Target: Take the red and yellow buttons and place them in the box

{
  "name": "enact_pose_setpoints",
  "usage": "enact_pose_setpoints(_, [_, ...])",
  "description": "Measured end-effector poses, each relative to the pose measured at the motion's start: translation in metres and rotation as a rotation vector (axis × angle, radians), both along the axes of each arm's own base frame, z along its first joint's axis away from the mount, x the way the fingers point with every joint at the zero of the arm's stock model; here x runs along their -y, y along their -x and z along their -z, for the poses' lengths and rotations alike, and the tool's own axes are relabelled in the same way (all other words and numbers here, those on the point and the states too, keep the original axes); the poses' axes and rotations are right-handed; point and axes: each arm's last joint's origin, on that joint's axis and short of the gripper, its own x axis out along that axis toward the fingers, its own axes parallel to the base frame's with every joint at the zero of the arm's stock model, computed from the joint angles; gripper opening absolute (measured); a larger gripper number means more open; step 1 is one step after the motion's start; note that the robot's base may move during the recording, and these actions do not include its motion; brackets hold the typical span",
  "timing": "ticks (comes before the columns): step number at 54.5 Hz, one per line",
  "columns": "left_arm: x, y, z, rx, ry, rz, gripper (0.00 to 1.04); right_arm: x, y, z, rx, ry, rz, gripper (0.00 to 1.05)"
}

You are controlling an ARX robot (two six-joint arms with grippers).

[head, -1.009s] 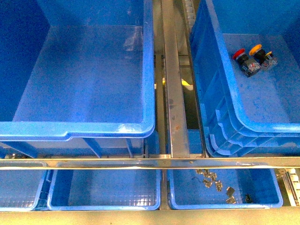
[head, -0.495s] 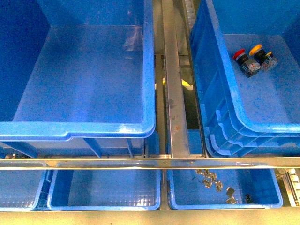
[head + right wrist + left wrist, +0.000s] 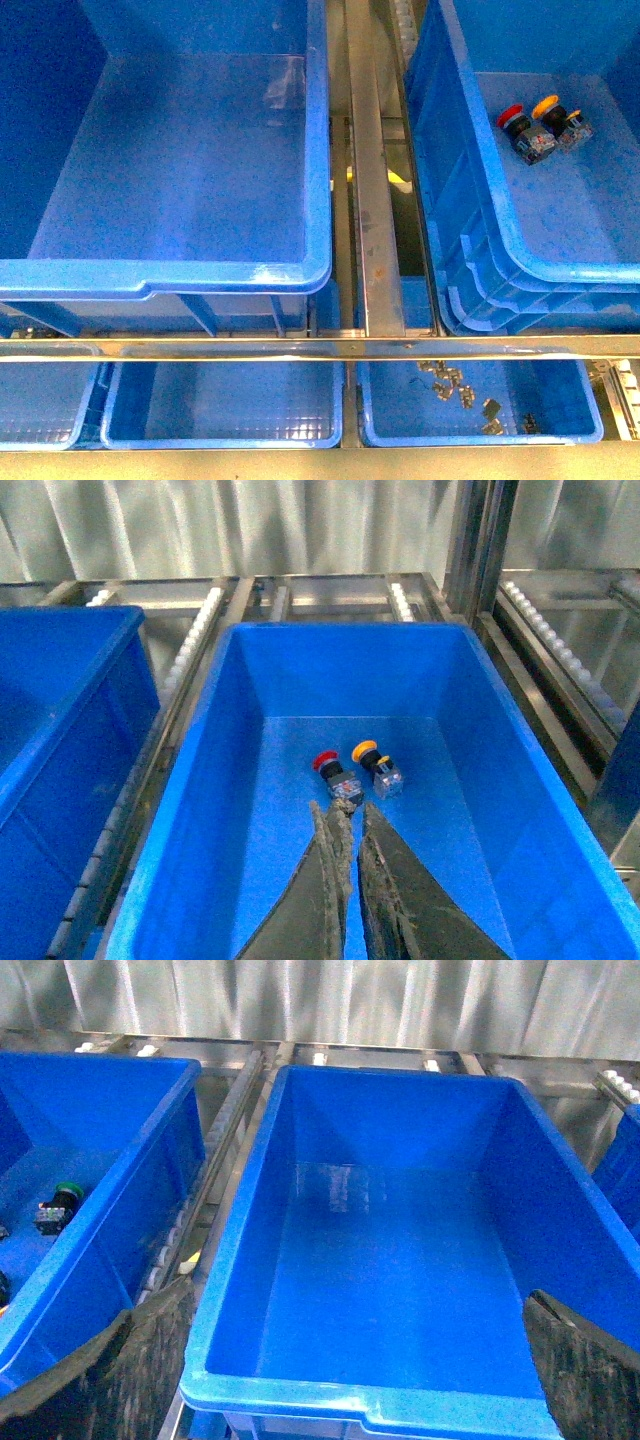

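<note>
A red button (image 3: 511,115) and a yellow button (image 3: 545,104) lie side by side on the floor of the right-hand blue crate (image 3: 560,268). In the right wrist view my right gripper (image 3: 350,808) is shut and empty. Its tips hover just short of the red button (image 3: 325,761), with the yellow button (image 3: 365,750) beside it. The big empty blue box (image 3: 200,272) fills the left of the front view. Over that box (image 3: 300,1395) my left gripper (image 3: 360,1290) stands open, nothing between its fingers. Neither arm shows in the front view.
A third blue crate (image 3: 120,1260) beside the box holds a green-capped switch (image 3: 62,1200). A metal rail (image 3: 375,200) runs between the box and the right crate. Shallow blue trays (image 3: 480,400) below hold small metal parts. Roller tracks (image 3: 560,650) flank the crates.
</note>
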Motion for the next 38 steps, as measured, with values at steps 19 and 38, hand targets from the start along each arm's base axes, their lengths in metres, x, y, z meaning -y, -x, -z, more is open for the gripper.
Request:
enact_pose_setpoints(19, [0.0, 0.0, 0.0, 0.0, 0.0, 0.0, 0.97, 0.0, 0.009, 0.0, 0.003, 0.0, 0.0, 0.04])
enact_pose_setpoints(38, [0.0, 0.0, 0.0, 0.0, 0.0, 0.0, 0.97, 0.0, 0.021, 0.005, -0.034, 0.0, -0.003, 0.04])
